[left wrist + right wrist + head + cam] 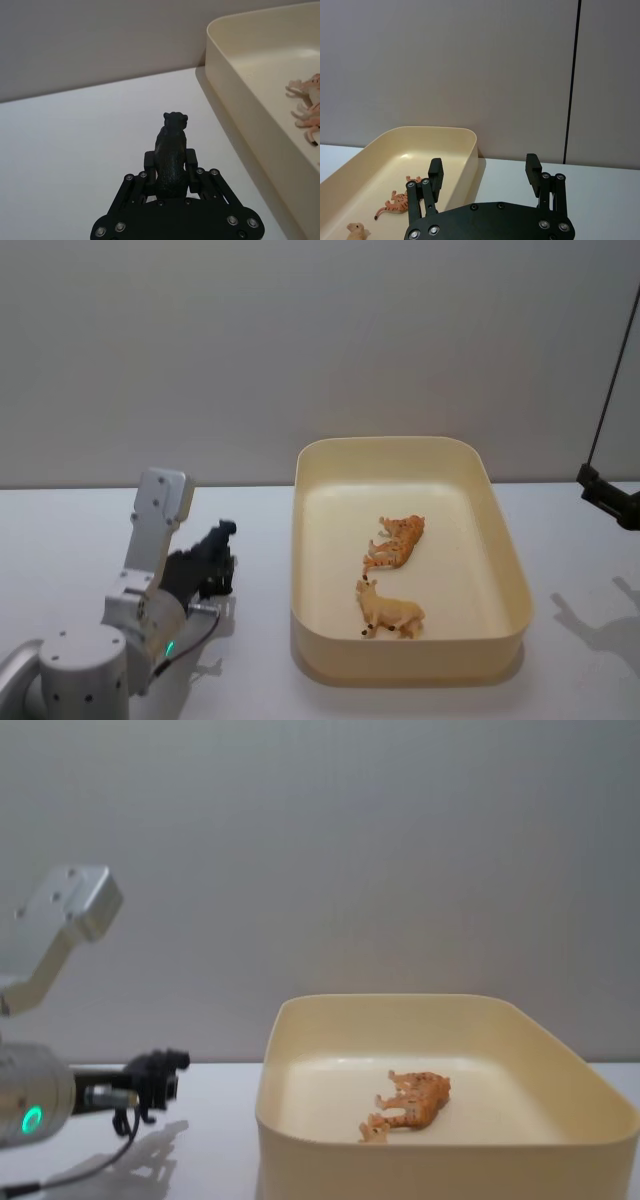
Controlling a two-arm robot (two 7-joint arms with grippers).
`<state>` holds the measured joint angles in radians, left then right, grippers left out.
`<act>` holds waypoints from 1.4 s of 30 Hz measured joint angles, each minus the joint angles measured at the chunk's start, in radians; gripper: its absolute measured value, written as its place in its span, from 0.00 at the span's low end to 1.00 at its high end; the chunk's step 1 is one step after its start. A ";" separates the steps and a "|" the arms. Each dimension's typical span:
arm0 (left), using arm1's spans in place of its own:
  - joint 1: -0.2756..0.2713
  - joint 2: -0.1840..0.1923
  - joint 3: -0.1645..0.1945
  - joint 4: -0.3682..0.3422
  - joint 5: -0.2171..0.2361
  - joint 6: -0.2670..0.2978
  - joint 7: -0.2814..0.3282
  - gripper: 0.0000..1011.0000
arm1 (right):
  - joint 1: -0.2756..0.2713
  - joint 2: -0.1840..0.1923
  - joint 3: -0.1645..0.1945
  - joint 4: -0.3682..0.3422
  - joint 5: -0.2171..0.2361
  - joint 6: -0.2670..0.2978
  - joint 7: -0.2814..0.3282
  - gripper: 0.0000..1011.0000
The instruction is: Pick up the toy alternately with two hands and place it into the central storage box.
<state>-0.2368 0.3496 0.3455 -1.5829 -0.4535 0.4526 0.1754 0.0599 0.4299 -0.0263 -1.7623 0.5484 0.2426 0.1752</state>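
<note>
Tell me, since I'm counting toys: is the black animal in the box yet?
Out. The left gripper is shut on the black animal, over the table beside the box.

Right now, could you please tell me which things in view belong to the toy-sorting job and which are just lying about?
Job:
- left gripper, shut on the black toy, left of the box
- box
- tiger and tan toy, already in the box
- right gripper, open, right of the box

Lying about:
- table
- black cable
</note>
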 joint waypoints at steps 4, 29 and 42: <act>-0.013 -0.001 -0.004 -0.025 0.025 0.001 0.001 0.32 | 0.000 0.000 0.000 0.000 0.000 0.000 0.000 0.99; -0.133 -0.042 0.022 -0.051 0.177 0.062 -0.281 0.32 | 0.000 0.000 0.000 0.000 0.000 0.000 0.000 0.99; -0.227 -0.108 0.071 0.053 0.274 0.050 -0.478 0.32 | 0.000 0.000 0.000 0.000 0.000 0.000 0.000 0.99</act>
<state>-0.4634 0.2413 0.4166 -1.5297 -0.1798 0.5023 -0.3023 0.0599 0.4298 -0.0264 -1.7623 0.5484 0.2425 0.1752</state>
